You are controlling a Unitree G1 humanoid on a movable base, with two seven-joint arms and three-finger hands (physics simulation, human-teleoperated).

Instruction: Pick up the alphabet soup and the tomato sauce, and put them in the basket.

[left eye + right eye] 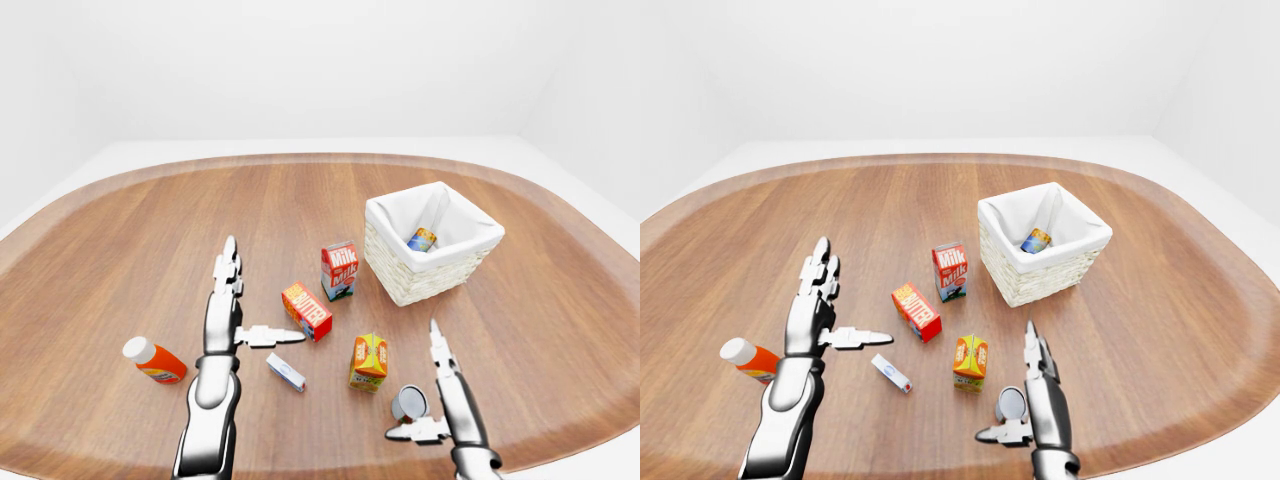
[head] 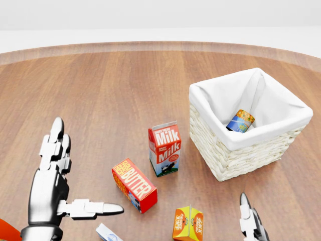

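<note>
Red-and-white gable-top carton [image 2: 164, 148], upright: "Milk" twice in white on red, on 2 faces. Flat red-orange box [image 2: 134, 185] lying on wood table: "BUTTER" in white caps along top face. Small orange carton [image 2: 188, 224]: print too small to read. Blue-yellow can [image 2: 240, 120] in basket: label illegible.

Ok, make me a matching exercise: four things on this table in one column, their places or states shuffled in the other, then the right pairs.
Things:
1. milk carton
2. butter box
3. blue-and-yellow can
4. grey can

Places or states:
A. lying inside the basket
B. standing upright by the right robot hand
C. standing upright, left of the basket in the head view
D. lying flat, below and left of the milk carton in the head view

Pairs: 1-C, 2-D, 3-A, 4-B
</note>
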